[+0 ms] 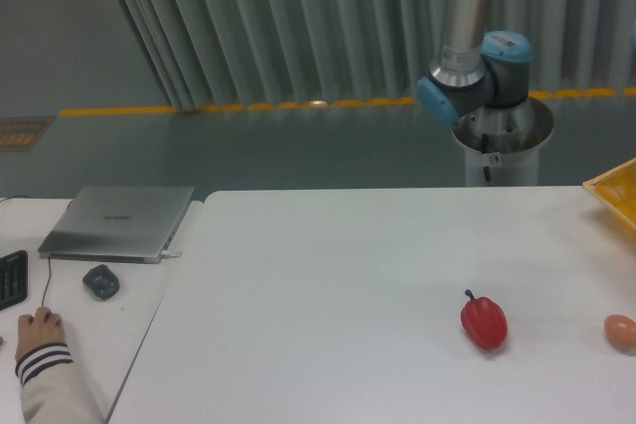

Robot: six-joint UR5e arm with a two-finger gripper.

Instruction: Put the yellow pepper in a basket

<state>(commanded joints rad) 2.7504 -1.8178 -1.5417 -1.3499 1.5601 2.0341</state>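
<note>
Taking the red pepper (484, 322) as the landmark and reading from the left: far to its left, at the picture's lower corner, a person's hand (42, 329) rests on a mouse, a striped cuff below it; just beyond the hand lies a small dark object (100, 281), and behind that a closed grey laptop (119, 221); all of these sit on a side desk, well apart from the red pepper; the white table (328, 295) carries the pepper itself, lying on its side with the stem up and to the left; above and behind it, past the table's far edge, the robot arm (467, 37) rises from its pedestal, and its upper part runs out of the top of the picture; the gripper is out of sight, so whether the jaws are released or clenched cannot be told; to the right of the red pepper, near the edge, sits an orange-pink egg-like object (620, 332); up and to the right, a corner of the basket (616, 192) shows; the yellow pepper appears nowhere in view, neither on the table nor in the visible corner of the basket; I judge the task either nearly finished or the pepper carried out of frame; the pictures cannot settle which.
</note>
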